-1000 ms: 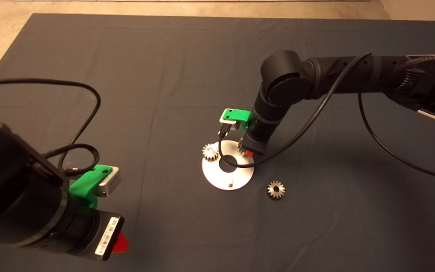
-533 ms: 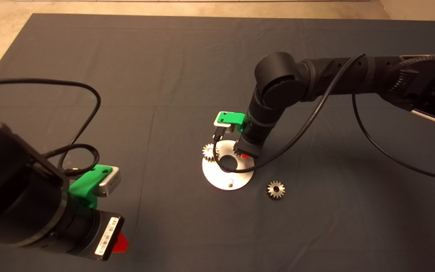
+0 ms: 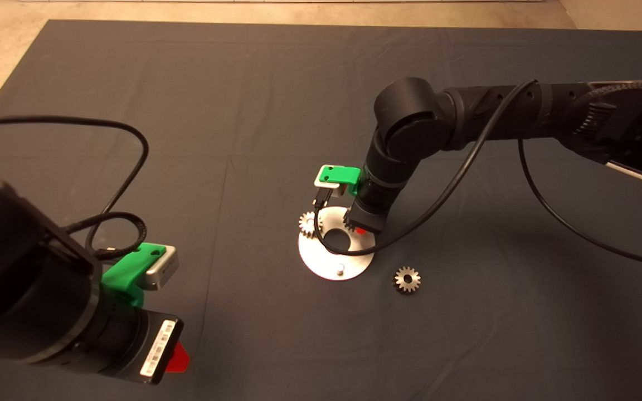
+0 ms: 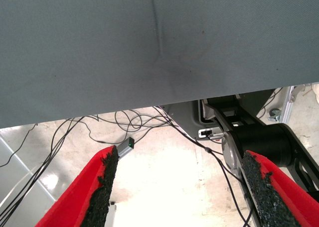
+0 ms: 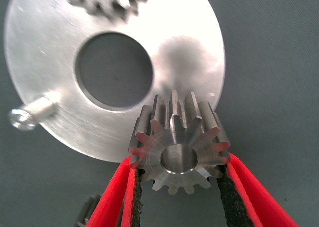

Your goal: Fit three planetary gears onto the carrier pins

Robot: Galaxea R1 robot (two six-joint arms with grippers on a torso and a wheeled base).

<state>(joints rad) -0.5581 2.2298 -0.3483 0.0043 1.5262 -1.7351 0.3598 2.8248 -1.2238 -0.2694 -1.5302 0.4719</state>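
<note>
Since a second ago my right arm has swung a little toward the left of the frame, carrying my right gripper further in over the upper right part of the white disc; in the last half second it has barely shifted. Its fingers are clamped on the held gear, one black pad on each flank of the toothed rim, the centre hole facing the wrist camera. From the wrist, that gear hangs over the disc's edge, beside the big central hole; I cannot tell whether it touches the disc or a pin.

Another planetary gear, the seated gear, sits at the disc's upper left edge, partly behind a black cable. The bare pin stands upright near the disc's lower edge with nothing on it; in the right wrist view it shows as a short silvery peg. The loose gear lies flat on the dark mat, just beside the disc at its lower right, not touching it.

My left gripper waits at the lower left of the frame, well apart from the disc. Its fingers are spread wide with nothing between them, over the mat's edge with floor and cables beyond
</note>
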